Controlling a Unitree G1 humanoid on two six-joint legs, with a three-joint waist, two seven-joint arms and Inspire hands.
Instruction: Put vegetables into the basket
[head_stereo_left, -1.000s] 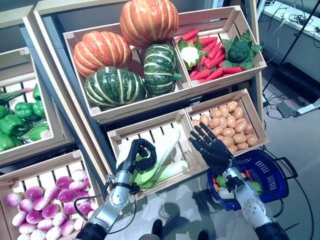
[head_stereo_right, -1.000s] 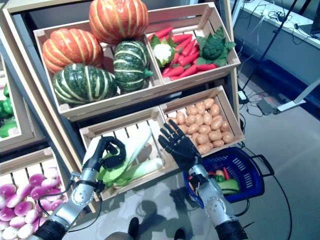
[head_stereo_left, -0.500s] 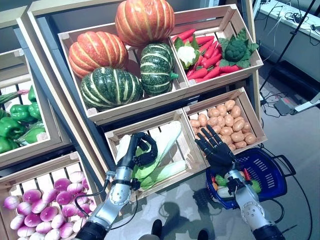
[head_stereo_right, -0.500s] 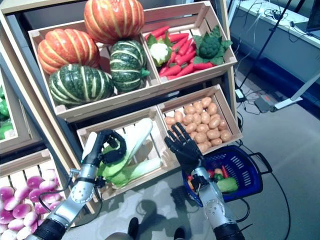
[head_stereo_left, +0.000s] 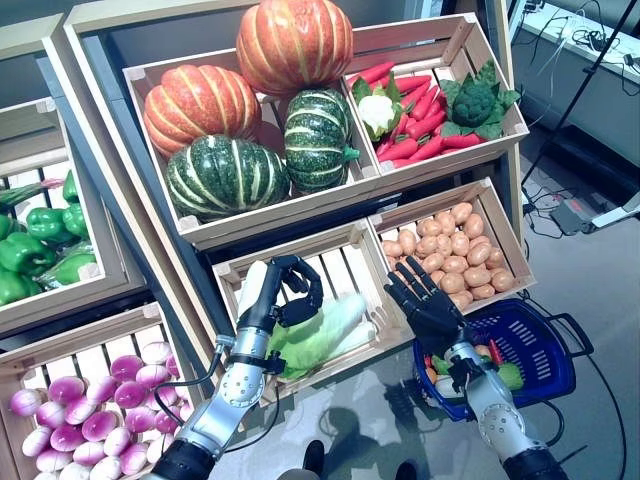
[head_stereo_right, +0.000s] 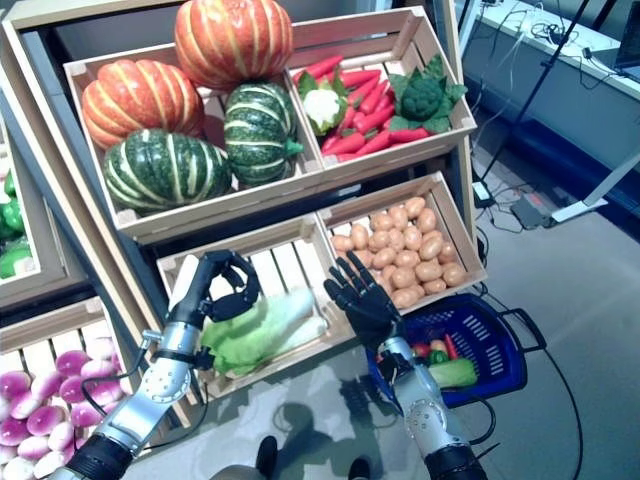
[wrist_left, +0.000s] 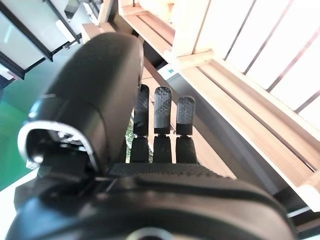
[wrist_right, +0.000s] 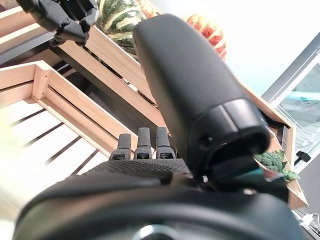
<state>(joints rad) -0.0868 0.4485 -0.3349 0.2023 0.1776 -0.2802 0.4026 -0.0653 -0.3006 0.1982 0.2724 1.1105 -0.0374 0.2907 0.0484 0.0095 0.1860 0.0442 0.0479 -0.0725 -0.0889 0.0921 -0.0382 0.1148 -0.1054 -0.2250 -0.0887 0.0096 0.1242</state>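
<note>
A pale green leafy cabbage (head_stereo_left: 325, 322) lies blurred in the slatted lower crate (head_stereo_left: 226, 271). My left hand (head_stereo_left: 287, 298) hovers just above its leafy end with fingers (wrist_left: 160, 120) curled. The left wrist view shows nothing between them. My right hand (head_stereo_left: 428, 306) is open with fingers spread, held above the crate's right corner. Below and right of it the blue basket (head_stereo_left: 542, 345) stands on the floor, holding another leafy cabbage and some red and green vegetables. A white stalk (head_stereo_left: 250, 283) shows behind my left wrist.
A crate of potatoes (head_stereo_left: 455, 250) sits right of the cabbage crate. Above are pumpkins (head_stereo_left: 230, 172) and a crate with red chillies, cauliflower and broccoli (head_stereo_left: 430, 100). Green peppers (head_stereo_left: 30, 240) and purple-white bulbs (head_stereo_left: 90, 410) fill the crates at left.
The cabbage, which leaned long and upright in the crate, has dropped lower and now lies flatter. My left hand stays curled and has lifted a little. The right hand stays spread.
</note>
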